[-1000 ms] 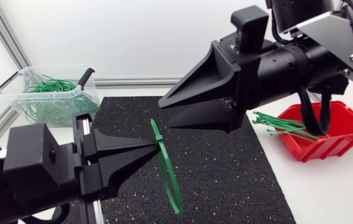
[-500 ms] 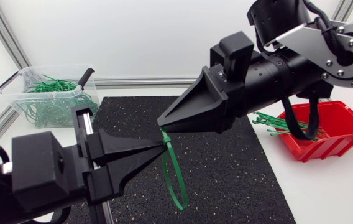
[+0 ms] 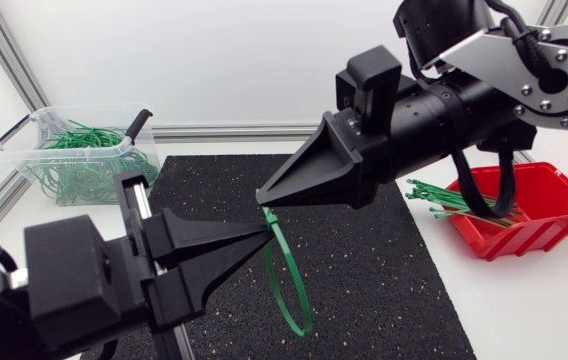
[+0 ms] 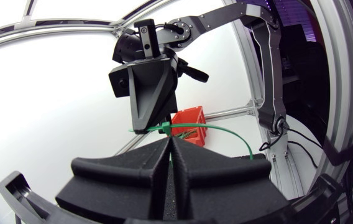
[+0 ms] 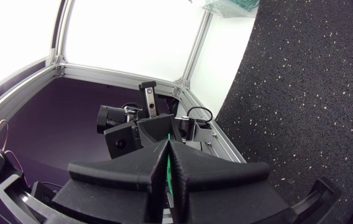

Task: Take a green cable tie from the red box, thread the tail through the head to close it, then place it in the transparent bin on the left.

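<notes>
transparent bin (image 3: 26,152): far left of the table, behind the mat's corner, with a tangle of green ties already in it. Well apart from the work.
left gripper (image 3: 262,233): comes in low from the left, raised over the black mat (image 3: 384,290). Its fingers are pressed together and pinch the tie at their tips.
cable tie (image 3: 269,218): held in the air between the two grippers, above the middle of the mat. Its head end sits where the two sets of tips meet, and the rest hangs below as a loop.
right gripper (image 3: 262,196): reaches in from the right, tips just above the left's. It is clamped on the tie's upper end.
red box (image 3: 554,215): right edge of the table, with spare ties (image 3: 454,200) sticking out over its left rim.
step in hand: we judge this to be the threading. A loop is formed, but we cannot tell whether the tail is through the head.
next move: we think the right gripper should draw the tail further through while the left holds the head steady. Too much twist could pop the tail out. After that comes the carry to the bin.
head view only: shows the whole hanging loop, plus bin and box together.
left wrist view only: shows the tie arcing ahead of its shut fingers to the right gripper's tips, with the red box behind.
right wrist view only: shows a green strip caught in the seam between its own fingers, which confirms the grip.
</notes>
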Controlling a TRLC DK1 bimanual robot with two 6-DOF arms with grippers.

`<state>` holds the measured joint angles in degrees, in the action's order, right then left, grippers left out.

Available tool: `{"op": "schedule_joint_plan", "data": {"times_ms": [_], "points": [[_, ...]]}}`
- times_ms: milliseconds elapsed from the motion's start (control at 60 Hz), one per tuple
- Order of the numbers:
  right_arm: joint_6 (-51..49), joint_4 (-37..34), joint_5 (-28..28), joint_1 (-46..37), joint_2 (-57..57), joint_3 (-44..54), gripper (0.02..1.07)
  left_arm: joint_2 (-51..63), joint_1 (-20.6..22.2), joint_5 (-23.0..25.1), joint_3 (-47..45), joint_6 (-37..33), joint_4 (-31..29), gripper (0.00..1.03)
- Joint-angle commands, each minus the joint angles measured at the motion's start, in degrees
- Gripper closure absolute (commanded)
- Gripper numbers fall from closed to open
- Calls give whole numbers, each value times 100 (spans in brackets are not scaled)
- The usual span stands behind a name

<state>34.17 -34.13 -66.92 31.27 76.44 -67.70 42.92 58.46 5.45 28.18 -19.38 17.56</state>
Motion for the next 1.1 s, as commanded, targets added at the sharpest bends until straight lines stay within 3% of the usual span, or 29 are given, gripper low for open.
{"op": "schedule_joint_plan", "data": {"times_ms": [0,150,300,317,383,433,483,533,700,817,1017,1083], "points": [[-77,64,135,-174,336,-305,101,68,474,0,187,-172,-42,99],[-104,56,135,-261,573,-323,101,208,852,-273,249,-189,-25,99],[-341,-155,117,-209,204,-24,100,331,544,-326,319,-154,2,99],[-368,-129,117,-235,160,11,95,358,456,-326,328,-145,2,99],[-596,-120,152,-358,64,117,62,498,-1,-317,398,-5,81,99],[-895,-111,275,-525,46,214,31,657,-467,-247,451,136,89,99],[-1132,-111,618,-569,72,293,13,885,-994,-185,460,197,292,99],[-1378,-15,917,-631,72,433,6,1149,-1539,-80,513,382,503,99],[-1616,1040,2139,-718,11,1031,6,2221,-3262,8,996,769,951,99],[-1624,1321,2227,-824,37,1172,6,2959,-4351,-88,1796,1182,881,99],[-1721,1330,2323,-885,-112,1339,6,3935,-5582,-721,3264,1665,547,99],[-1721,1330,2323,-885,-218,1400,6,4243,-5960,-897,3905,1929,160,99]]}}
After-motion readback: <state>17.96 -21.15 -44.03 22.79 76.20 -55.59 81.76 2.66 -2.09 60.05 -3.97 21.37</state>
